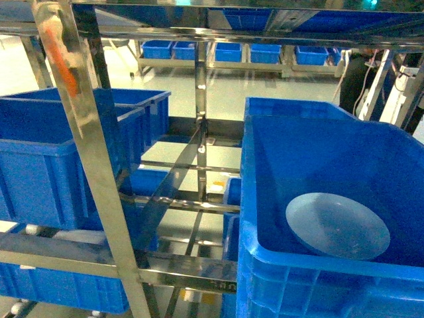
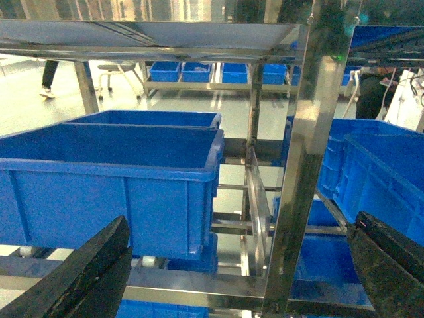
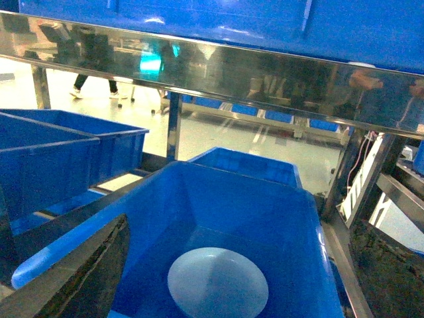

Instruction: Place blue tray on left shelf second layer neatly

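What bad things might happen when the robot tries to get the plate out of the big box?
The blue tray lies flat, deep in a crate, so the right gripper might slip off its low rim. Lifting out, it may bump the crossbar overhead. The steel post stands in the way to the left shelf.

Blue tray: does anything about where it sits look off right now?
Yes. The blue tray lies inside the right-hand crate, not on the left shelf second layer. No damage or spill shows.
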